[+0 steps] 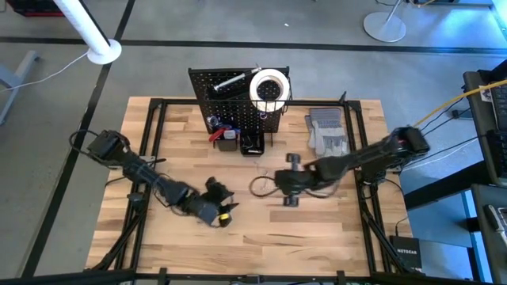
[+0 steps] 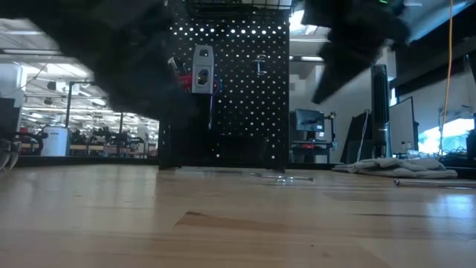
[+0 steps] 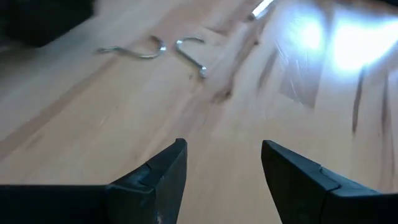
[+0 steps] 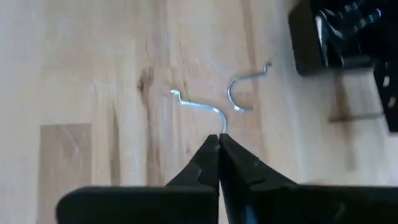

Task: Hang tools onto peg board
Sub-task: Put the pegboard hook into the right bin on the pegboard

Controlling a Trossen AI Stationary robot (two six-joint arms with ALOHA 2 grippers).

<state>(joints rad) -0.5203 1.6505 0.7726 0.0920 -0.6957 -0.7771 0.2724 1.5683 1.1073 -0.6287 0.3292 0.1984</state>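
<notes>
The black peg board (image 1: 236, 107) stands at the table's far middle. A white tape roll (image 1: 269, 87) and a silver tool (image 1: 230, 81) are on it, and red-handled tools (image 1: 215, 131) sit by its bottom bins. In the low view the peg board (image 2: 238, 89) rises behind the table. Two silver wire hooks (image 4: 198, 104) (image 4: 245, 93) lie on the wood in front of the board, and the hooks (image 3: 134, 51) (image 3: 189, 53) also show in the left wrist view. My right gripper (image 4: 219, 138) is shut in the air above the hooks. My left gripper (image 3: 224, 158) is open above bare wood, short of the hooks. My right gripper has its shut fingertips (image 4: 211, 149) above the S-shaped hook (image 4: 222, 124), holding nothing. The fingers are clear of the wire. The hook lies flat on the table.
Grey work gloves (image 1: 326, 131) lie right of the peg board, and the gloves (image 2: 394, 165) also show in the low view. Both arms (image 1: 142, 170) (image 1: 364, 158) reach in over the table's middle. Bare wood lies along the near edge (image 1: 261, 245).
</notes>
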